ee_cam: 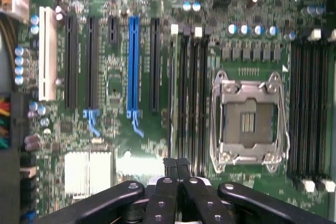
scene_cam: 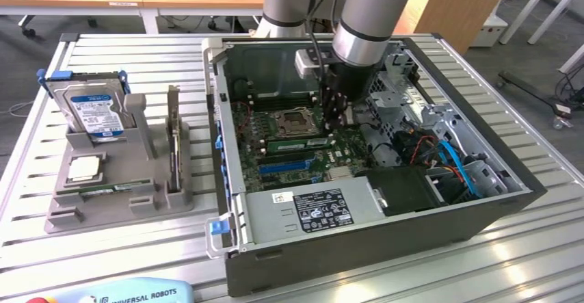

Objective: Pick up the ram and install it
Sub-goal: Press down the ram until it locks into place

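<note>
My gripper (scene_cam: 336, 120) is down inside the open computer case (scene_cam: 511, 173), over the motherboard (ee_cam: 157, 135) beside the empty CPU socket (ee_cam: 247, 119). Its black fingers (ee_cam: 164, 192) are pressed together with nothing between them. Their tips hover over the row of memory slots (ee_cam: 188, 98) next to the socket. A thin green ram stick (scene_cam: 294, 141) stands on edge in those slots close to the fingertips; I cannot tell whether they touch it. Another narrow green stick (scene_cam: 114, 189) lies in the front groove of the grey holder (scene_cam: 119, 211) at the exterior view's left.
The holder also carries a silver hard drive (scene_cam: 91, 111) with a blue-white label and a dark upright card (scene_cam: 174, 128). Inside the case are a power supply (scene_cam: 315, 211), blue cables (scene_cam: 456, 166) and a drive cage (scene_cam: 415, 98). Blue and black expansion slots (ee_cam: 133, 66) lie beside the memory slots.
</note>
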